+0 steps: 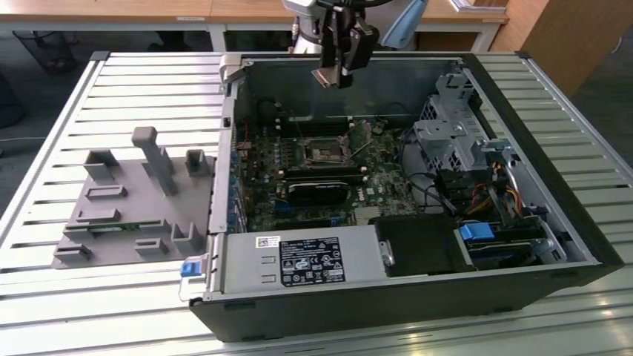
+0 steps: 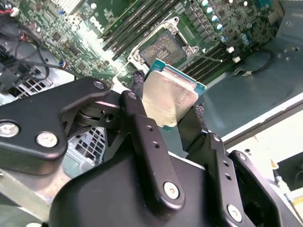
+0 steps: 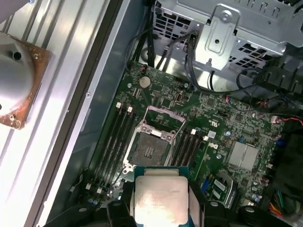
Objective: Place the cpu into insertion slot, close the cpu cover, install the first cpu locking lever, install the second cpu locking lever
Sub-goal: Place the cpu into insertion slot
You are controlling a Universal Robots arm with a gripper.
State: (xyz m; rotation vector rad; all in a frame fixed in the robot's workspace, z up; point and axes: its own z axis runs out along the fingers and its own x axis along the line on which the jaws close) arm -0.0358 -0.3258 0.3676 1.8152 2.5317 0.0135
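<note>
My gripper (image 1: 334, 73) hangs over the back of the open computer case, shut on the cpu (image 1: 330, 77) by two opposite edges. In both wrist views the cpu (image 2: 168, 96) (image 3: 161, 198) shows its dull silver top with a green rim, held well above the board. The insertion slot (image 3: 151, 149) (image 2: 163, 47) (image 1: 322, 150) lies bare and black on the motherboard below, with nothing in it. The cpu cover (image 3: 163, 118) stands swung up at the slot's side toward the drive cage. Black fingers (image 2: 137, 111) flank the chip.
Memory slots (image 3: 116, 137) run along both sides of the socket. A metal drive cage (image 3: 227, 33) and cables crowd one side of the case. A power supply (image 1: 296, 259) fills the case's front. A grey fixture (image 1: 129, 200) sits on the slatted table at the exterior view's left.
</note>
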